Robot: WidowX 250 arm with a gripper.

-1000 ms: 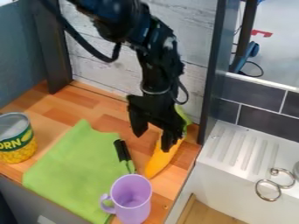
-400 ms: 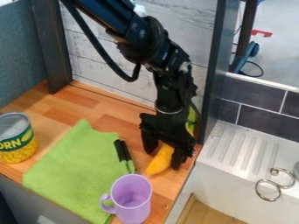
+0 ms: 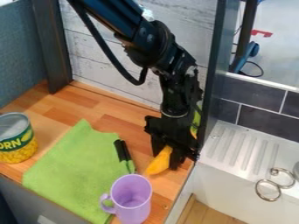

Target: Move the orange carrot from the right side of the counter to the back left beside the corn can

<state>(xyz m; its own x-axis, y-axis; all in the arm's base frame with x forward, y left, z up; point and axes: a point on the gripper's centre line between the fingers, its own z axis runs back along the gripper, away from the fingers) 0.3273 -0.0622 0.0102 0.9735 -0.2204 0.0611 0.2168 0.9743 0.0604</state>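
The black gripper (image 3: 165,159) hangs low over the wooden counter (image 3: 88,103), close to its edge, right at an orange toy vegetable (image 3: 158,165). The vegetable lies on the wood: its tapered orange end pokes out below the jaws, towards the camera, and green shows past them on the far side, so its middle sits under and between the jaws. I cannot tell whether the jaws are clenched on it or only straddle it.

A good hold here, as I judge it, wants the jaws square across the vegetable's length and low on its round sides; pinched near the top, or out on the taper, it would likely roll or slip free. Pressure should come evenly from both sides, or the body may turn towards the counter edge, which is near. The dark upright panel (image 3: 213,65) stands just beside the jaws, at the view's right, so sideways correction there is best kept small, and any lift fairly straight.

Nearer the camera than the jaws and to the view's left is the purple mug (image 3: 131,205), upright, handle outward. Left of the jaws lies a black-handled utensil (image 3: 123,151) by the green cloth (image 3: 76,170), with the corn can (image 3: 16,144) well apart beyond it. Right of the jaws, past the panel, is the white ridged drainboard (image 3: 245,148).
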